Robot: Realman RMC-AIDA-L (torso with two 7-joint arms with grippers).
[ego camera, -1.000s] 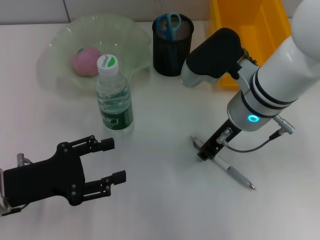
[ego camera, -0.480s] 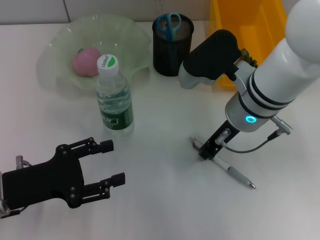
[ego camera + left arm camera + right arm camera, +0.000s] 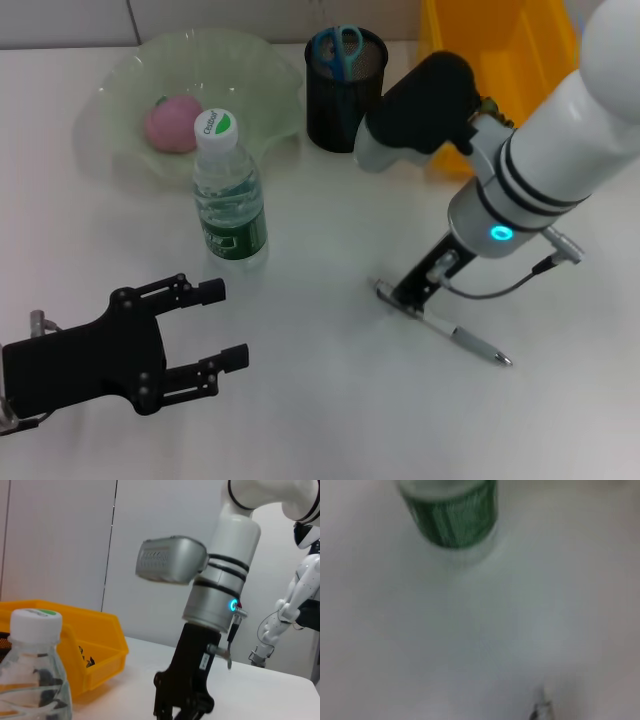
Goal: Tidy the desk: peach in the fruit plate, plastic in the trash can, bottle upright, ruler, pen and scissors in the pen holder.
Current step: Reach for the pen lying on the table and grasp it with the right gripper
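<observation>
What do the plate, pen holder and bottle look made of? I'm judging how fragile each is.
Plate: pale green, translucent and glossy with a wavy rim, likely glass, maybe plastic.
Pen holder: black, matte mesh you can see through, probably metal wire.
Bottle: clear thin plastic, white cap, green label.

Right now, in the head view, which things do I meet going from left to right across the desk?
Left claw → peach in the fruit plate → bottle → pen holder → right claw at the pen → yellow bin.
</observation>
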